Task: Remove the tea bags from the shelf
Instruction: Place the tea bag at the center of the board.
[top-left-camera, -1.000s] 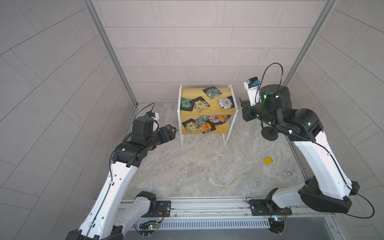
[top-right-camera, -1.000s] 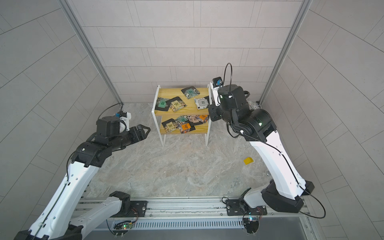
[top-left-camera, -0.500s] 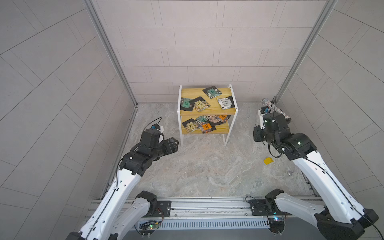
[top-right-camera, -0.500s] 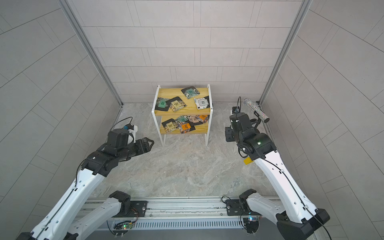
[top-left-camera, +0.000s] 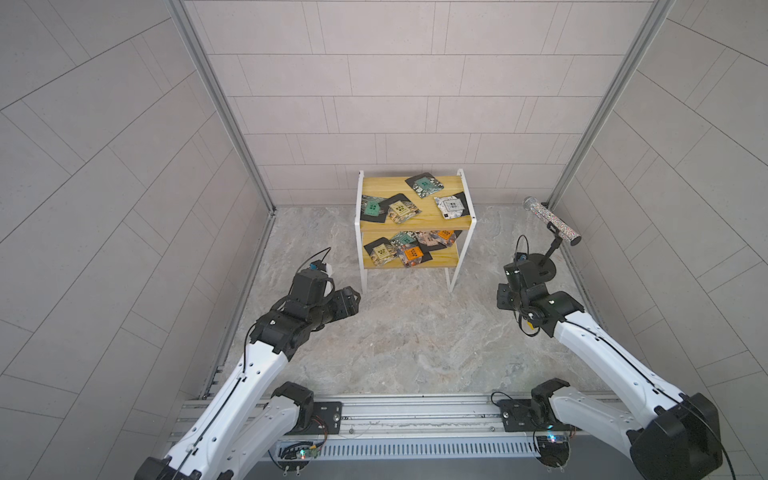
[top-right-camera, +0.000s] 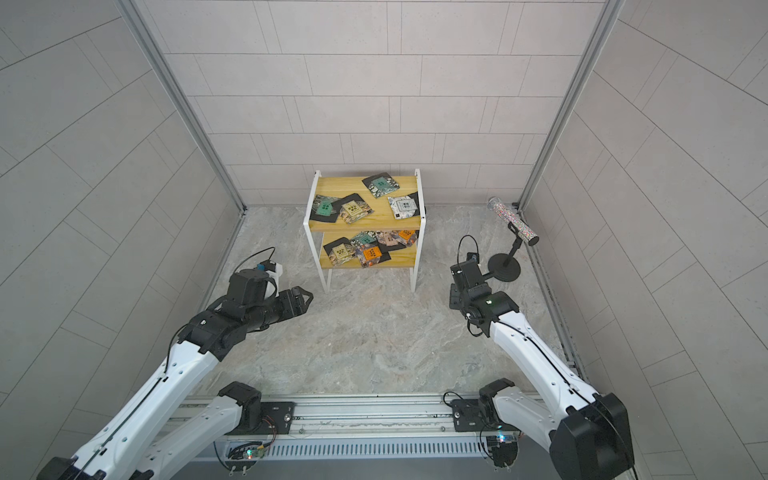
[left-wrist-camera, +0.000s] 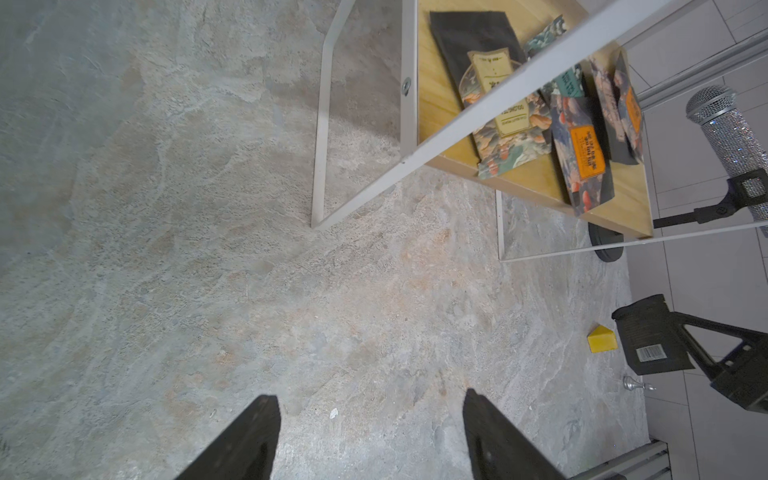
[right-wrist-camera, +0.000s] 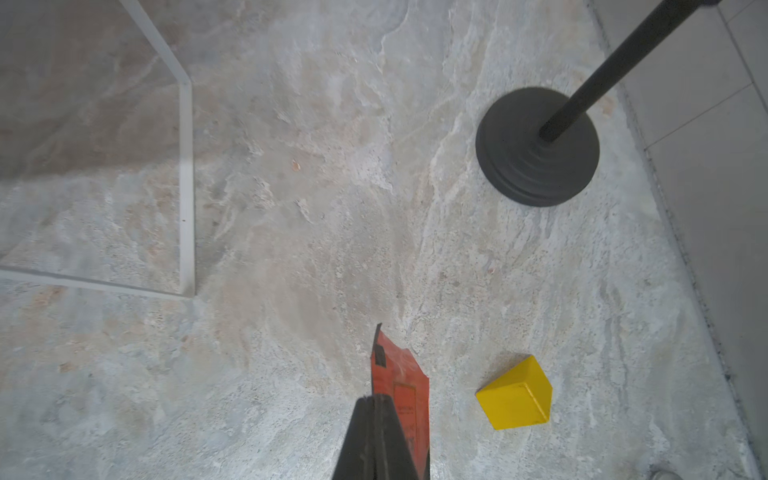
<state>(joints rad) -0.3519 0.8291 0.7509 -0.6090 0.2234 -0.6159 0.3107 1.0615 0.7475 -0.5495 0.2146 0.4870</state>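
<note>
My right gripper (right-wrist-camera: 376, 401) is pinched shut on a red tea bag (right-wrist-camera: 399, 374), which hangs over the floor (right-wrist-camera: 291, 208) just beside a yellow block (right-wrist-camera: 515, 392), well apart from the shelf (top-left-camera: 382, 187). My left gripper (left-wrist-camera: 370, 399) gapes wide and empty near the shelf's front leg. The other tea bags (top-left-camera: 401, 210) lie on both boards, spread out on top and overlapping below.

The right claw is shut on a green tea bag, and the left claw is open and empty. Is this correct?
Not fully. The tea bag in the right claw is red, not green; the right wrist view shows it. The left claw is indeed open and empty.
</note>
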